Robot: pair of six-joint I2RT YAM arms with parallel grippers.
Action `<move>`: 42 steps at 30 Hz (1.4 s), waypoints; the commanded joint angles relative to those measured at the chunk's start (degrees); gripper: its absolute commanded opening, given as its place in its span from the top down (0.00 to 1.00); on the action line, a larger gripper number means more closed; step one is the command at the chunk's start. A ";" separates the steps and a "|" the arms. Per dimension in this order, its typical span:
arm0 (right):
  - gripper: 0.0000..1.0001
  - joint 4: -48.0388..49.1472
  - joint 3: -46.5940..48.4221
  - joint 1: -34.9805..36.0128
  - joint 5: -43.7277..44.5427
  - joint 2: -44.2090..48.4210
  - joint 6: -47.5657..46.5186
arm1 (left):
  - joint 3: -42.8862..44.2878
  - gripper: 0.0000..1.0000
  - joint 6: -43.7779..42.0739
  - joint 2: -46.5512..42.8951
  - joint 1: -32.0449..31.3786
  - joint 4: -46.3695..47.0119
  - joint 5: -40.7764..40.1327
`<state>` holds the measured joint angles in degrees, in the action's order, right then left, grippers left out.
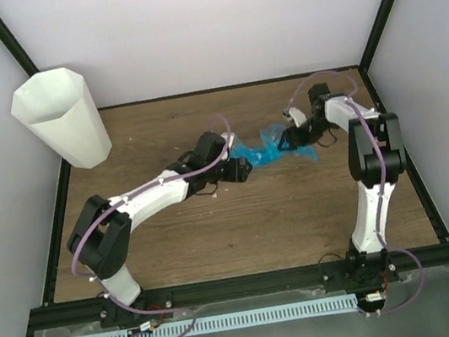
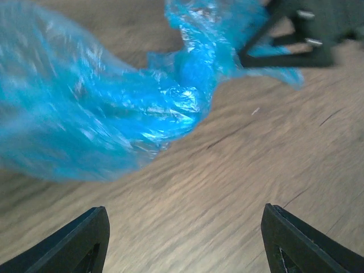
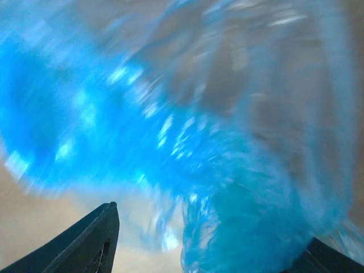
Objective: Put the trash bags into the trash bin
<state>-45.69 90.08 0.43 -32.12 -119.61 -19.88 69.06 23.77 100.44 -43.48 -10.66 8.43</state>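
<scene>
The light-blue film trash bag (image 1: pixel 270 151) lies crumpled on the wooden table between my two grippers. My left gripper (image 1: pixel 244 168) is open and empty, its tips just left of the bag. In the left wrist view the bag (image 2: pixel 102 114) lies ahead of the open left gripper (image 2: pixel 185 242), apart from it. My right gripper (image 1: pixel 287 141) is at the bag's right side. In the right wrist view the bag (image 3: pixel 187 114) fills the frame, blurred, with film bunched between the wide-apart jaws of the right gripper (image 3: pixel 210 253). The white faceted trash bin (image 1: pixel 61 117) stands at the far left corner.
Black frame posts and rails border the table (image 1: pixel 218 238) on the left, right and near sides. White walls close the back. The right gripper's black fingers (image 2: pixel 284 51) show at the upper right of the left wrist view.
</scene>
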 commanded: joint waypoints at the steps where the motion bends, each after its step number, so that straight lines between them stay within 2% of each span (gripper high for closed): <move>1: 0.34 -9.73 -12.21 5.00 -16.92 14.55 -6.76 | -7.05 0.24 0.19 -5.81 0.91 -0.52 -0.82; 3: 0.32 -10.63 -17.60 5.43 -19.44 21.48 -7.95 | -9.74 0.24 0.05 -8.32 1.01 -0.76 -1.52; 7: 0.28 -8.57 -21.94 1.31 -11.99 30.70 -7.03 | -12.75 0.24 -0.07 -11.45 1.16 -1.79 -2.27; 11: 0.28 -6.45 -23.92 -1.89 -6.62 33.61 -5.72 | -13.27 0.24 0.24 -12.51 1.19 -3.29 -1.71; 15: 0.29 -4.26 -26.00 -1.85 -7.90 35.67 -4.79 | -12.97 0.28 -0.85 -12.29 1.21 -3.70 -0.18; 21: 0.29 -3.39 -26.98 2.64 -9.88 33.20 -4.31 | -12.96 0.31 -0.48 -11.24 1.80 -3.78 1.62; 24: 0.29 -1.97 -28.11 5.18 -11.63 31.36 -3.63 | -13.99 0.26 0.76 -10.50 1.74 -0.84 4.86; 29: 0.28 -0.09 -28.03 6.66 -10.12 25.82 -1.94 | -13.24 0.27 4.82 -7.34 1.61 4.94 11.04; 38: 0.28 2.17 -29.07 7.67 -15.19 21.41 -1.14 | -7.51 0.31 6.11 0.98 1.24 4.42 11.27; 40: 0.30 2.41 -29.32 7.75 -16.79 20.68 -1.17 | -6.04 0.31 6.03 2.89 0.78 4.69 12.14; 42: 0.37 2.46 -29.52 7.83 -18.25 19.97 -1.33 | -4.74 0.36 6.11 4.47 0.46 5.11 12.69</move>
<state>-44.16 61.63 7.68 -45.87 -98.48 -21.47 61.30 29.43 102.48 -42.19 -7.55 18.94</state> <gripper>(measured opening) 0.682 0.679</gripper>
